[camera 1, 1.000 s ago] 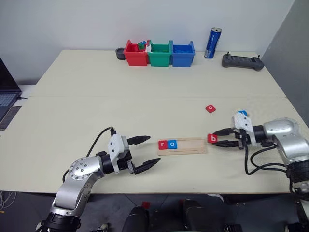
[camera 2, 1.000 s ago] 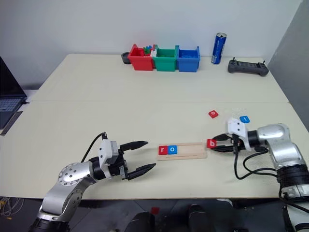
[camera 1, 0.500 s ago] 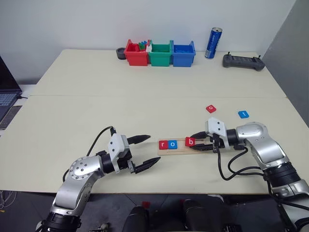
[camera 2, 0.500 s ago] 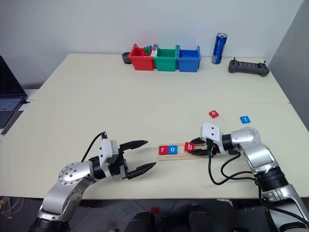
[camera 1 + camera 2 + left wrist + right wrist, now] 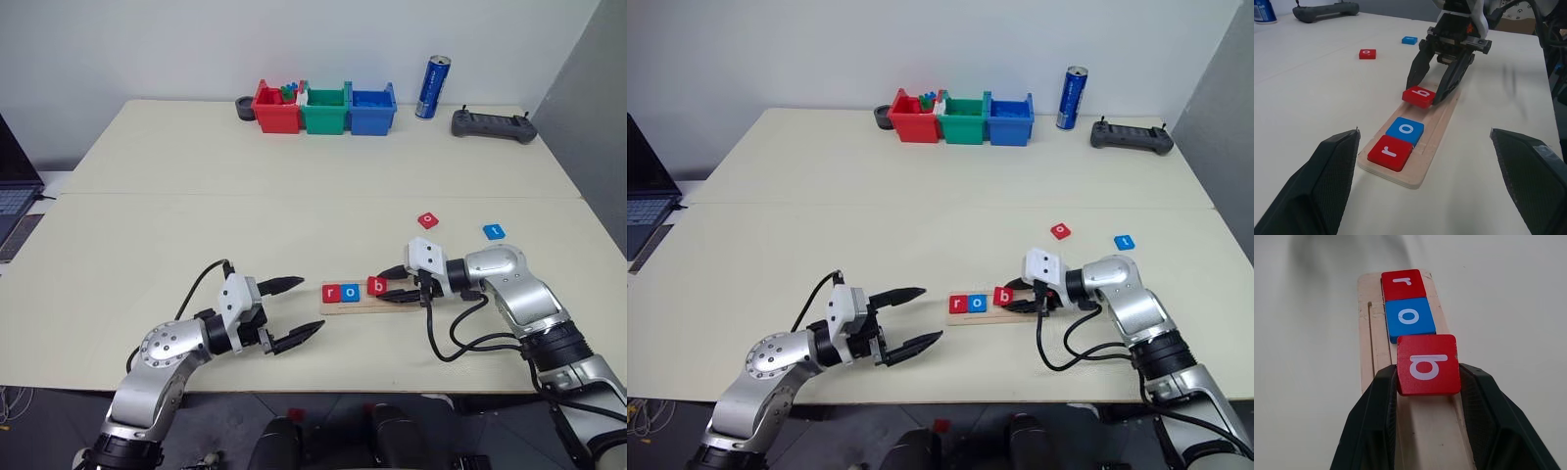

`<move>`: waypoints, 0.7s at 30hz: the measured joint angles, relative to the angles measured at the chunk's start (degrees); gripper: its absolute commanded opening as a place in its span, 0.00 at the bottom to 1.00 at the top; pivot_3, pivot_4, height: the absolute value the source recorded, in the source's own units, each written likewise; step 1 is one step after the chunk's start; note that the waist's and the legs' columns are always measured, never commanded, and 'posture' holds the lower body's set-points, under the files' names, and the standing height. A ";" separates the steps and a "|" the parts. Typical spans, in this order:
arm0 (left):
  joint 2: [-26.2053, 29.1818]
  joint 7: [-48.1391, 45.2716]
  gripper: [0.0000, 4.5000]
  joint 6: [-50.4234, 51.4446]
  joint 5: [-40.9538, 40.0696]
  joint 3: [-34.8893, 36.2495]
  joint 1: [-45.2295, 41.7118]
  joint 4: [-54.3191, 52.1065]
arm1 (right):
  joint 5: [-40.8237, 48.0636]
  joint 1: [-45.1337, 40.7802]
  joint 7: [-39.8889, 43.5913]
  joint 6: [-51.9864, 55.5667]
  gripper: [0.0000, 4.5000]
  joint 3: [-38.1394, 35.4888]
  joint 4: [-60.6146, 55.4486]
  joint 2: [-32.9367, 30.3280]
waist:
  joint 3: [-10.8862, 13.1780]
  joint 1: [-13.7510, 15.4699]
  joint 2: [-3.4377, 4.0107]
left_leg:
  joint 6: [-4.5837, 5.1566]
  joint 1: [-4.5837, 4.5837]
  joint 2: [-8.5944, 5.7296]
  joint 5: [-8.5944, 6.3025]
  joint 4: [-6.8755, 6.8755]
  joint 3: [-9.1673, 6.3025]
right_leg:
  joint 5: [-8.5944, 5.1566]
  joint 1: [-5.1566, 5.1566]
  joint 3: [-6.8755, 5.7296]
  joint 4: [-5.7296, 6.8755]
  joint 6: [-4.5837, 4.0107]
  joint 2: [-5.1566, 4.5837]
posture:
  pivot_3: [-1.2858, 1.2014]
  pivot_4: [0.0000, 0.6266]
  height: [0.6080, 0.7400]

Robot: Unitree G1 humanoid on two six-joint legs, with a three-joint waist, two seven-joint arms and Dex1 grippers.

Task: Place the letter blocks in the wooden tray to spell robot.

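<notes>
Near the desk's front edge, a long narrow light-wood tray (image 5: 369, 296) with lengthwise grooves, carrying a red square tile marked r (image 5: 330, 292) at its left end and a blue square tile marked o (image 5: 350, 291) touching it. Just right of those, a red square tile marked b (image 5: 376, 286), pinched between the two black fingers of the right gripper (image 5: 398, 284), tilted, its leading edge at the blue o tile; whether resting on the wood, hard to tell. Left gripper (image 5: 297, 310) spread wide and holding nothing, near the tray's left end. Toward the desk's right edge, loose on the surface, a second red tile (image 5: 428, 220) marked o and a blue tile (image 5: 494, 231) marked t.
</notes>
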 measured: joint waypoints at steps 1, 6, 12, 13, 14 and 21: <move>0.00 0.00 1.00 0.00 0.00 0.02 0.01 0.00 | -0.03 -0.06 0.05 -0.16 0.32 0.09 0.07 0.04 | 0.00 -0.01 0.00 | 0.00 0.00 0.00 0.00 0.00 0.00 | 0.00 0.00 0.00 0.00 0.00 0.00 | 0.52 0.24 1.00; 0.01 0.13 1.00 0.00 0.00 0.05 0.19 -0.01 | -0.23 -0.45 0.32 -0.74 0.32 0.81 0.81 0.04 | 0.00 -0.01 0.00 | 0.00 0.00 0.00 0.00 0.00 0.00 | 0.00 0.00 0.00 0.00 0.00 0.00 | 0.52 0.24 1.00; 0.01 0.60 1.00 0.00 0.00 0.04 0.30 -0.01 | -0.31 -0.70 0.62 -0.77 0.32 0.87 1.07 0.03 | 0.00 0.00 0.00 | 0.00 0.00 0.00 0.00 0.00 0.00 | 0.00 0.00 0.00 0.00 0.00 0.00 | 0.52 0.24 1.00; 0.01 0.61 1.00 -0.01 0.00 0.04 0.31 -0.01 | -0.32 -0.80 0.70 -0.77 0.32 0.87 1.08 0.00 | 0.00 0.00 0.00 | 0.00 0.00 0.00 0.00 0.00 0.00 | 0.00 0.00 0.00 0.00 0.00 0.00 | 0.52 0.24 1.00; 0.01 0.62 1.00 -0.01 0.00 0.04 0.32 -0.01 | -0.30 -0.86 1.02 -0.77 0.32 0.87 1.08 -0.11 | 0.00 -0.01 0.00 | 0.00 0.00 0.00 0.00 0.00 -0.01 | 0.00 0.00 -0.01 0.00 0.00 0.00 | 0.52 0.24 1.00; 0.01 0.61 1.00 -0.05 0.00 0.04 0.33 -0.01 | -0.30 -0.86 1.69 -0.77 0.80 0.87 1.08 -0.33 | 0.00 -0.01 0.00 | 0.00 0.00 0.00 0.00 0.00 0.00 | 0.00 0.00 0.00 0.00 0.00 0.00 | 0.52 0.24 1.00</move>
